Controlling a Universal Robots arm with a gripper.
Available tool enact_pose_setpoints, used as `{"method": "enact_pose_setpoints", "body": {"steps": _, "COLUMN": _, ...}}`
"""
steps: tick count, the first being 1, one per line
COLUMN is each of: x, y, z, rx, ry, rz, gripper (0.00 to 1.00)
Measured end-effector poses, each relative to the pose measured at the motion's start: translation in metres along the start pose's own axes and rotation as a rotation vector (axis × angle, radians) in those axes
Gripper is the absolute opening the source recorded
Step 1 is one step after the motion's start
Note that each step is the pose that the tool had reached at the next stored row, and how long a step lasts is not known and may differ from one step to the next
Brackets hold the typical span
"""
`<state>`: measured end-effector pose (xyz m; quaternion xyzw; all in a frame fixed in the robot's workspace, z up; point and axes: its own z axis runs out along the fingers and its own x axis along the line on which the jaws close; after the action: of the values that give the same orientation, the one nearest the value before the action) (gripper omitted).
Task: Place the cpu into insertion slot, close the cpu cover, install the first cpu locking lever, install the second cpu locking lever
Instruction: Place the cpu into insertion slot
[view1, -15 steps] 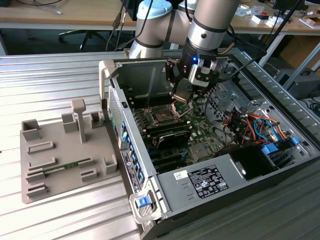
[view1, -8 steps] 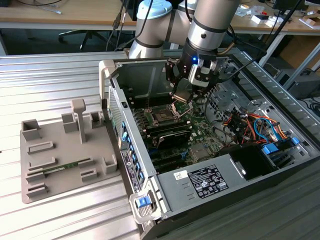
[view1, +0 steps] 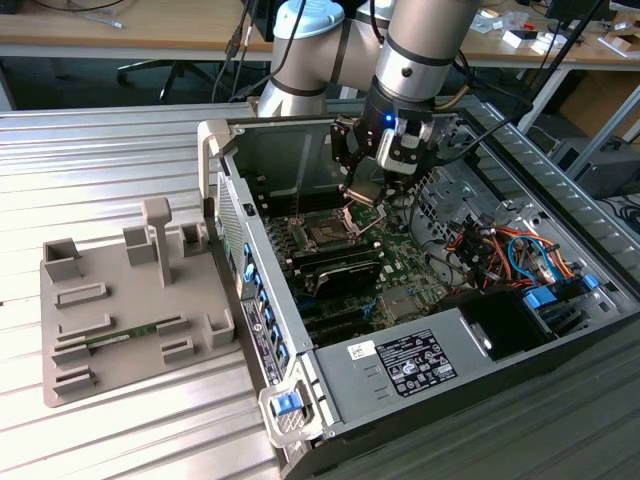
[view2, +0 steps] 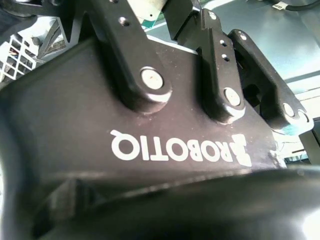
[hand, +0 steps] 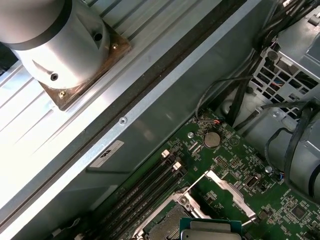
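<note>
Gripper (view1: 366, 190) clamped on one cpu (view1: 360, 195), held tilted just above one slot (view1: 325, 236) mid-board; one cover (hand: 227, 189) swung open; cpu partly cut off in first wrist view.

cpu (hand: 210, 233) cut by picture edge in first wrist view, insertion slot (hand: 162, 229) too; gripper (view2: 155, 12) body hides nearly everything behind it in second wrist view.

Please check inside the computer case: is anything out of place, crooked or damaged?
Nothing looks damaged or spilled. The cpu seems slightly tilted in the pincer, which holds it above the insertion slot, apart from it.
</note>
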<state>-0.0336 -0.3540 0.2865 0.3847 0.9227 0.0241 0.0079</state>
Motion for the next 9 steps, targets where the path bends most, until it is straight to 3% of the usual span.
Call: {"method": "enact_pose_setpoints", "body": {"steps": 9, "x": 0.0000, "y": 0.0000, "z": 0.0004, "rx": 0.0000, "ry": -0.0003, "rz": 0.007, "gripper": 0.55}}
